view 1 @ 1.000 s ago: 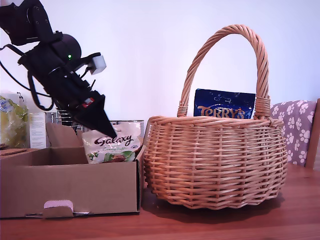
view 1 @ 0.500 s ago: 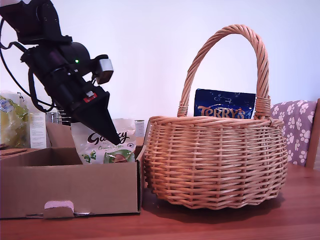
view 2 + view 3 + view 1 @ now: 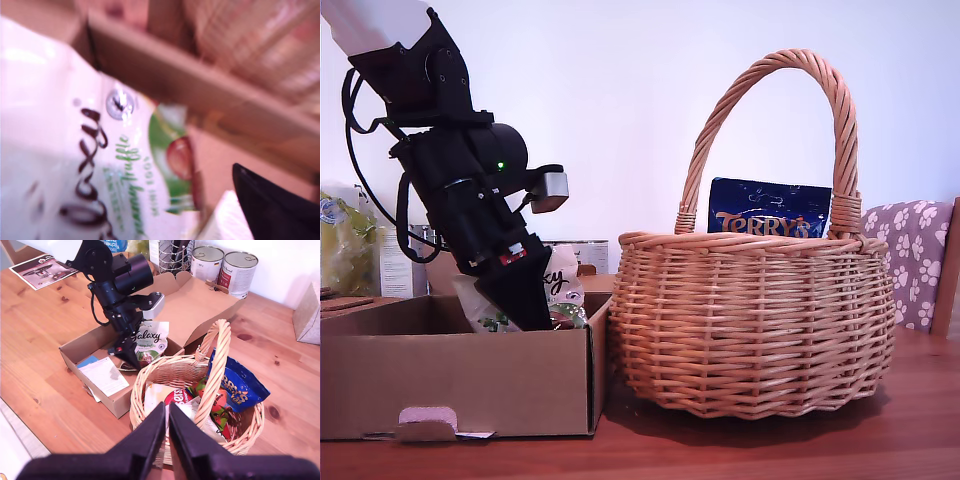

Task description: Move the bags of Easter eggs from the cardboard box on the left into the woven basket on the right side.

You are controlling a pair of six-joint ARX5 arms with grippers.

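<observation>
The white Galaxy bag stands in the cardboard box, at the end nearest the woven basket. My first gripper is down against it (grip hidden, I cannot tell). Soft, light, slippery: pinch the flat top seal. My second gripper hovers closed and empty above the basket.

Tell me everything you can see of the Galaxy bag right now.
The Galaxy bag is a glossy white pouch with dark script lettering, green "truffle" wording and a green panel picturing an egg near its lower end. It stands roughly upright inside the cardboard box, at the end nearest the woven basket. My first claw is down against it, covering much of it in the exterior view; whether it grips is unclear.
</observation>
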